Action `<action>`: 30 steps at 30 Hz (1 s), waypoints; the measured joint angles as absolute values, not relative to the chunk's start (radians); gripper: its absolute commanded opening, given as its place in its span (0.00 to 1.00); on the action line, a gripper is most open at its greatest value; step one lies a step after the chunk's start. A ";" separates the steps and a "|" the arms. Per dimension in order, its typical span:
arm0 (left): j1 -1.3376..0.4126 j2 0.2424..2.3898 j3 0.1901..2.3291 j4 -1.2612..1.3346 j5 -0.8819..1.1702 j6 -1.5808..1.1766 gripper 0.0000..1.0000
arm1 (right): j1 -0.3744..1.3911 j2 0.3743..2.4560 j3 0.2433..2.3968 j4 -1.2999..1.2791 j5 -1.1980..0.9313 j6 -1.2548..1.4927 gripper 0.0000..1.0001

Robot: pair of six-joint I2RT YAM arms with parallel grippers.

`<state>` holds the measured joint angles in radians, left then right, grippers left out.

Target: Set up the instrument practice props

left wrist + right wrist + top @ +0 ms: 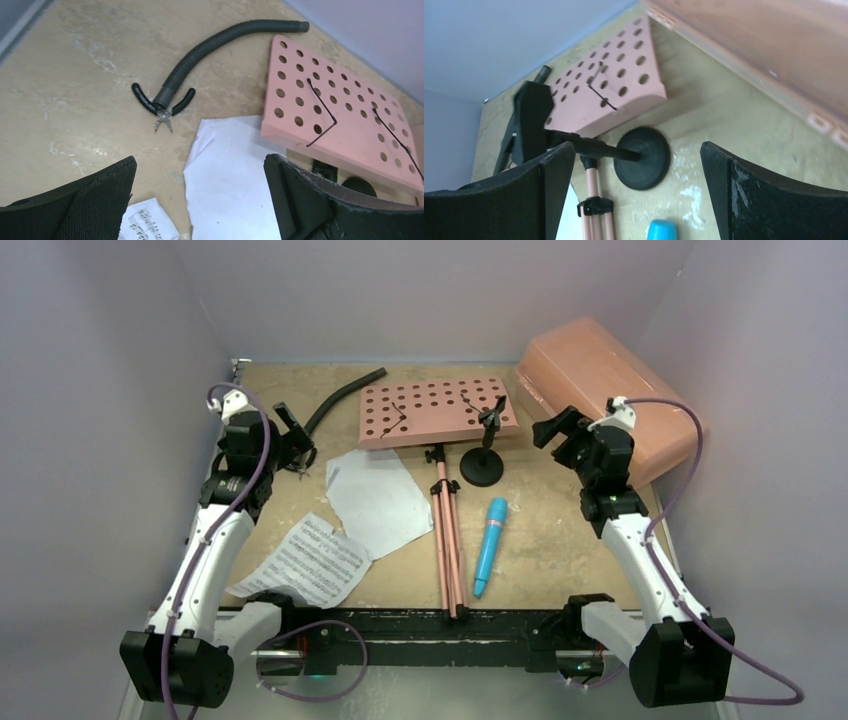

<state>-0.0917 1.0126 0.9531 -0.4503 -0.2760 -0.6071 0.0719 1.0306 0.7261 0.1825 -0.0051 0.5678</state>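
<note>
Top view: the music stand (438,412) lies flat on the counter (560,540), its holed plate toward the far wall and its folded legs (449,540) pointing at the near edge; nothing is set up yet.
Pages: the blank page (375,500) lies just left of the legs, and the printed page (310,562) touches its near corner.
Microphone: the microphone (490,545) lies just right of the legs, apart from the mic stand (483,465), which is upright by the plate's right corner.
Left claw: the left claw (292,438) is spread, empty and above the near end of the black hose, left of the blank page.
Right claw: the right claw (552,430) is spread, empty and aimed at the mic stand.
Likely step: closing on the mic stand.
Doing it well: pinch the post low, near the round base, and lift straight up so it does not tip against the plate.
</note>
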 measured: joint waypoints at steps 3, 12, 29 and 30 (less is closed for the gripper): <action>-0.092 1.038 0.954 -0.448 -0.218 -0.619 0.99 | 0.072 0.999 0.729 0.059 0.050 0.660 0.98; -0.092 1.129 0.932 -0.376 0.012 -0.673 0.99 | 0.072 0.978 0.724 -0.097 0.025 0.730 0.98; -0.097 1.287 0.848 -0.150 0.313 -0.839 0.99 | 0.072 1.142 0.950 -0.417 -0.070 0.646 0.98; -0.099 1.293 0.847 -0.142 0.320 -0.847 0.99 | 0.072 1.148 0.982 -0.416 -0.089 0.633 0.98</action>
